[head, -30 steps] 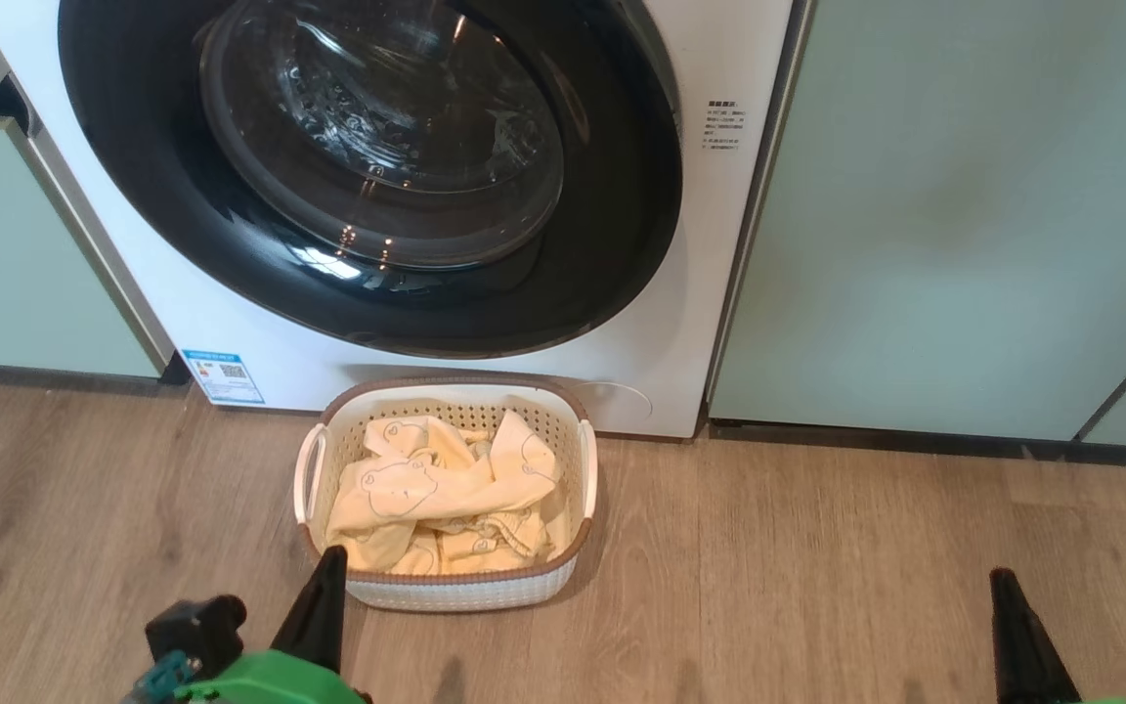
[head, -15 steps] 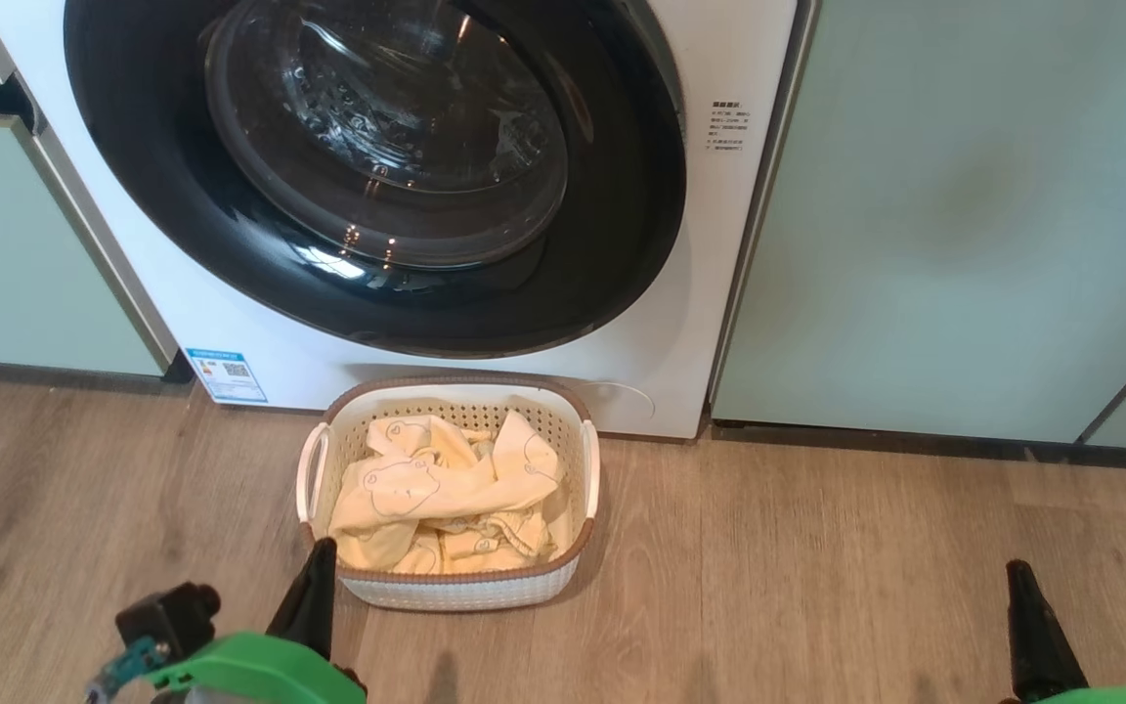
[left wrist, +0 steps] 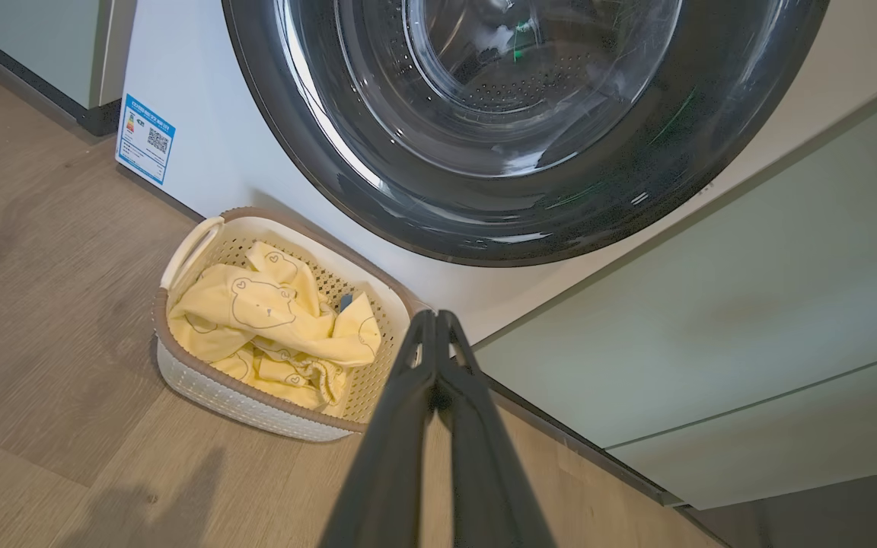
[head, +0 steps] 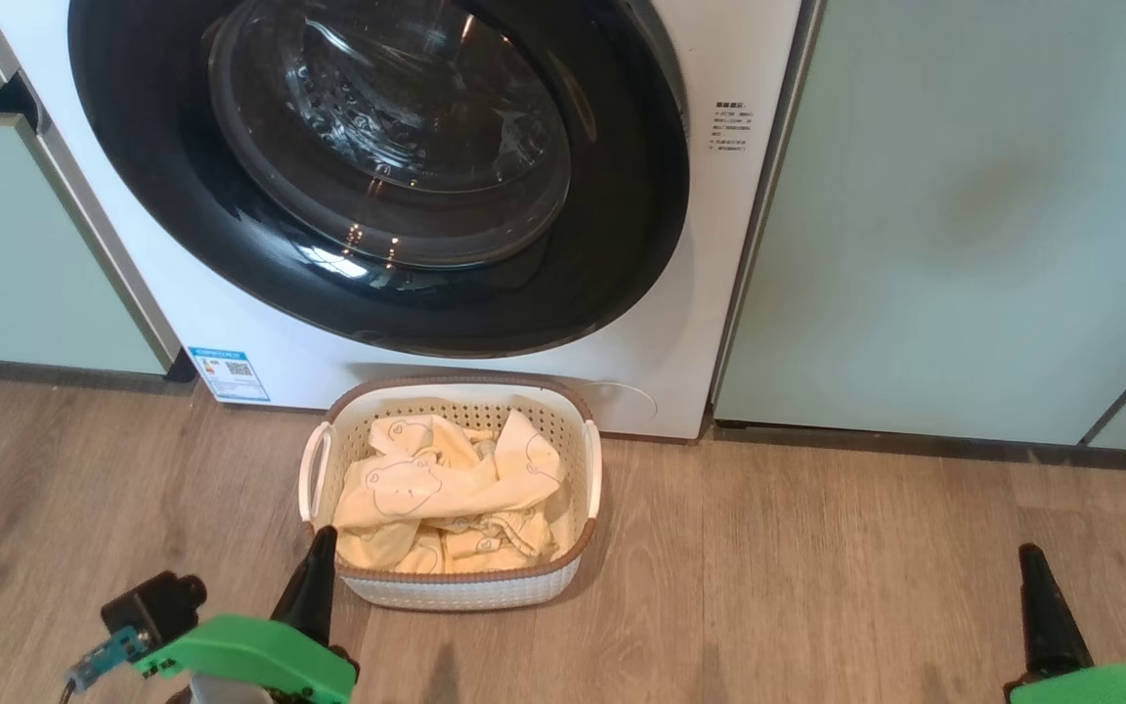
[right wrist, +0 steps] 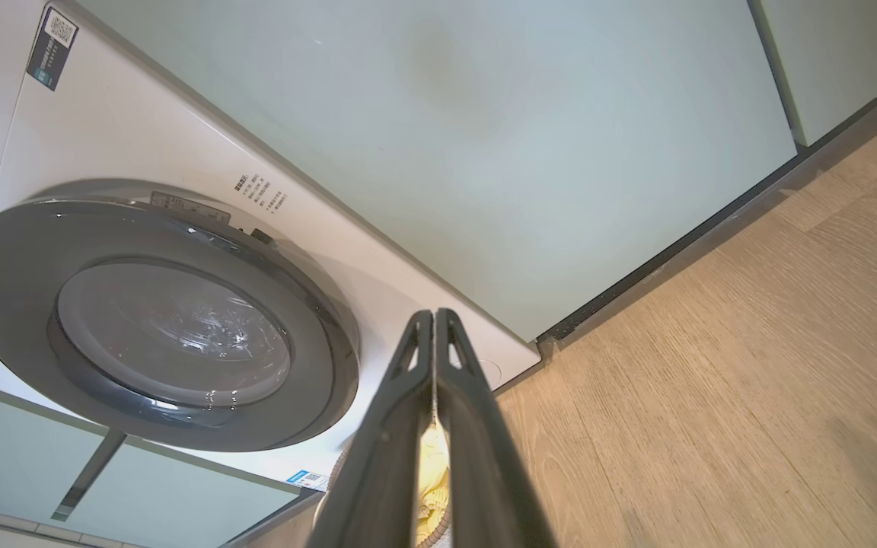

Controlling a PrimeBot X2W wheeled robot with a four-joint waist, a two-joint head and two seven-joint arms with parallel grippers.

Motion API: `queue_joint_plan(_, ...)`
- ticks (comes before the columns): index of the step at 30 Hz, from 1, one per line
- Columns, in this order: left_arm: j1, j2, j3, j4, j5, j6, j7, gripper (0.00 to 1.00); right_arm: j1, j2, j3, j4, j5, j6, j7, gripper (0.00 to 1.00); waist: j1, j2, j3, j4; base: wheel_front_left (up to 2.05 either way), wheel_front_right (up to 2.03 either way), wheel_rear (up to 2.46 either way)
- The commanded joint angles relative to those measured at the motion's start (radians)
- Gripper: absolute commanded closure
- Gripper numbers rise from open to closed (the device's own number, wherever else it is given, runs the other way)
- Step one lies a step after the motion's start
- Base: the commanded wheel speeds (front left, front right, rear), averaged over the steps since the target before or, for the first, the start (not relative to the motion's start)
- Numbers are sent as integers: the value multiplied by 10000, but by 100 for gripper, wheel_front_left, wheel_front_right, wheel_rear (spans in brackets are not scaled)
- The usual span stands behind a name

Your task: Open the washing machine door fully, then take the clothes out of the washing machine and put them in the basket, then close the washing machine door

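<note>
Standing here watching; the large round washing machine door with the glossy black ring and bulging clear glass (head: 377,176) looks pushed flat against the white front-loading washing machine (head: 260,342), and through the glass I can see steel drum holes but no fabric; the small cream-white perforated plastic basket with the brown rim (head: 455,587) sits on the wood-look plank floor (head: 817,567), right below the door and close against the washer's front; the pale yellow clothes with the outlined bear faces (head: 446,499) are heaped inside it, one bear face up on top; the left gripper (head: 321,548) has its two long dark fingers pinched together with nothing in them, and its tip lines up with the near left corner of the basket, so the clothes are just ahead and to its right; whether it touches the rim I can't tell; the right gripper (head: 1032,567) is also pinched together and empty, well apart from the basket, off to its right over bare floor in front of the pale green flat cabinet panel (head: 964,225); there's a small blue label sticker (head: 228,374) low on the washer, left of the basket.
</note>
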Motion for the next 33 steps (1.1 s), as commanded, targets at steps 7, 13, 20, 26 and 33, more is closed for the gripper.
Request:
queue_joint_plan(7, -624, 44, 363, -174, -987, -91, 225, 100, -641, -205, -97, -189, 927, 0, 222, 100, 0, 0, -3, 22, 0, 0, 0)
queue_joint_plan(13, -737, 35, 436, -95, -1691, -126, 394, 100, -769, -216, -171, -117, 1572, 0, 390, 100, 0, 0, -6, 39, 0, 0, 0)
queue_joint_plan(20, -849, 26, 508, -17, -2391, -160, 562, 100, -897, -224, -247, -46, 2212, 0, 560, 100, 0, 0, -8, 57, 0, 0, 0)
queue_joint_plan(26, -981, 15, 592, 75, -3212, -201, 759, 100, -1048, -231, -340, 39, 2960, 0, 762, 100, 0, 0, -11, 78, 0, 0, 0)
queue_joint_plan(33, -1112, 4, 677, 167, -4034, -241, 955, 100, -1199, -236, -437, 123, 3704, 0, 967, 100, 0, 0, -14, 99, 0, 0, 0)
